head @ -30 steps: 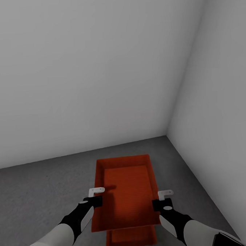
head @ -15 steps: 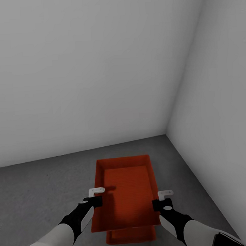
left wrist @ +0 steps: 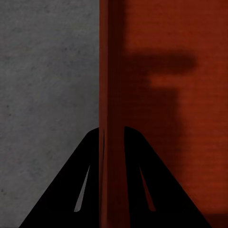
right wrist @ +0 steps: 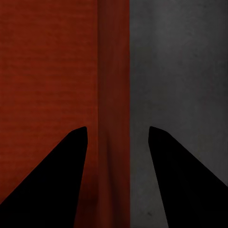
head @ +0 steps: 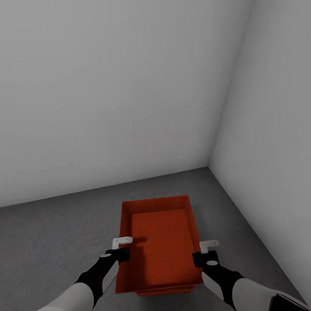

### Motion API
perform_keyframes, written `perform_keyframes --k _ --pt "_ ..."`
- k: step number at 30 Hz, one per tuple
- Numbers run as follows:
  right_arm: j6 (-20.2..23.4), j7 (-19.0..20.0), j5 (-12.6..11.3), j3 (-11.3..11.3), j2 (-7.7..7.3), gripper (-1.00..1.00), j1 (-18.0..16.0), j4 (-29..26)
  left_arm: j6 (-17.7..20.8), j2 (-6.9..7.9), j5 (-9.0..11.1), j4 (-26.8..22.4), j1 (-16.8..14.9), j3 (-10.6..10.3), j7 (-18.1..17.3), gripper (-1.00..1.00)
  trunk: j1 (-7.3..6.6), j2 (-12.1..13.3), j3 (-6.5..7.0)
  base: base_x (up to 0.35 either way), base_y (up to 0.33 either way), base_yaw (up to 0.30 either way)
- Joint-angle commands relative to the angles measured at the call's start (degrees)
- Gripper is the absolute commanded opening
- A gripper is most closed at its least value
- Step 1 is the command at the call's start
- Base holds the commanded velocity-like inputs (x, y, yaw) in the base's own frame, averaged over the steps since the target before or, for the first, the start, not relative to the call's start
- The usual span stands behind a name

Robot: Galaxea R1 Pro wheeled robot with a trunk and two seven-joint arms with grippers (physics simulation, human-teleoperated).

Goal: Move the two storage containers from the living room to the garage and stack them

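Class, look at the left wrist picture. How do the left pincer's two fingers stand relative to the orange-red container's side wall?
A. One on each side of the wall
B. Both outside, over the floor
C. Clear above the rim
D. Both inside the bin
A: in the left wrist view the left pincer has the container wall running between its dark fingers, grey floor on one side.

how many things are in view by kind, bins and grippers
orange-red ribbed open-top storage bins: 2, the upper one held over the lower one, of which a thin strip shows
black two-finger grippers: 2, left gripper and right gripper
total: 4
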Motion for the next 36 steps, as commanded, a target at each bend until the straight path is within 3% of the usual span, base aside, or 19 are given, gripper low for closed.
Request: perform_keyframes --k 1,36 --pt "1.63 -0.23 -1.82 0.04 -0.04 -1.00 -0.07 0.17 0.24 0.07 0.54 -0.31 -0.01 -2.57 0.64 -1.00 0.03 -0.10 -0.09 -0.007 0.000 0.000" --pt "1.63 -0.23 -1.89 0.02 -0.13 -1.00 -0.07 0.17 0.17 0.07 0.54 -0.31 -0.01 -2.57 0.65 -1.00 0.03 -0.10 -0.09 0.000 0.000 0.000"
